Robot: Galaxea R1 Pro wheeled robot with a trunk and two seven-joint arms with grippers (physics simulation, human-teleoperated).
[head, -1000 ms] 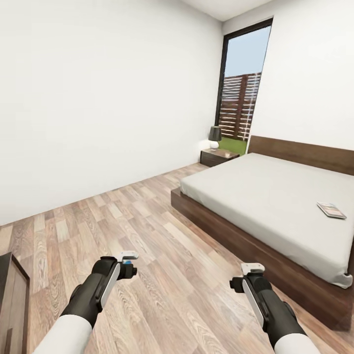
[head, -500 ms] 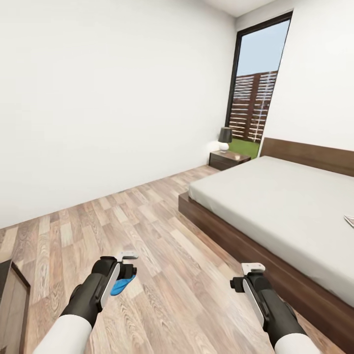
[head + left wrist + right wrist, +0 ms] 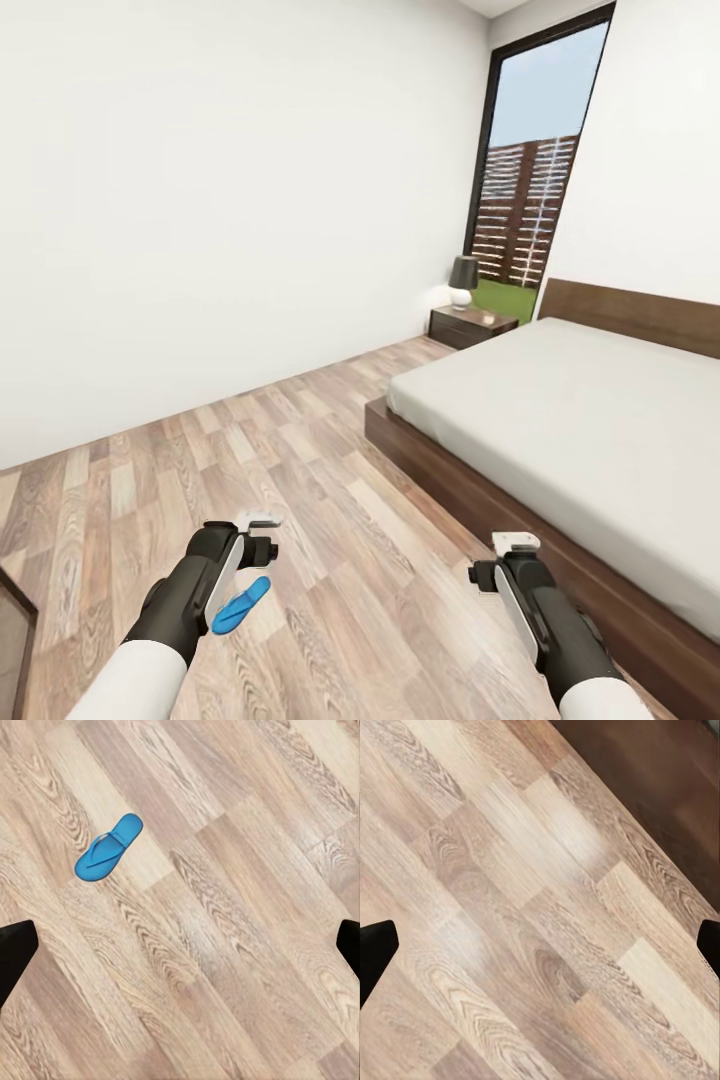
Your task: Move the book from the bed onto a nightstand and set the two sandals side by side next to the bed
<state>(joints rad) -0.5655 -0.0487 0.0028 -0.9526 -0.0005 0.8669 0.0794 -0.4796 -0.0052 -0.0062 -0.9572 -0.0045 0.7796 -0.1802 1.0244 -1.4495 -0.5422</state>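
The view is swinging left, so the book is sliding out past the right edge of the head view while one blue sandal (image 3: pixel 240 605) is coming into sight on the plank floor (image 3: pixel 330 520) beside the left gripper (image 3: pixel 259 535), well apart from the bed (image 3: pixel 560 420); likely the next pickup. Both the left gripper and the right gripper (image 3: pixel 512 560) are hanging spread and empty. The nightstand (image 3: pixel 472 325) is carrying its lamp (image 3: pixel 462 280) and a small pale object; drawers shut, contents unseen.

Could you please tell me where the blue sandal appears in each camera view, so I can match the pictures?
Head view: the blue sandal lies on the floor at lower left, just beside the left gripper.
Left wrist view: the sandal lies alone on the planks, in the upper left.
Right wrist view: not in it.
Shared landmark: the pale wood-plank floor.
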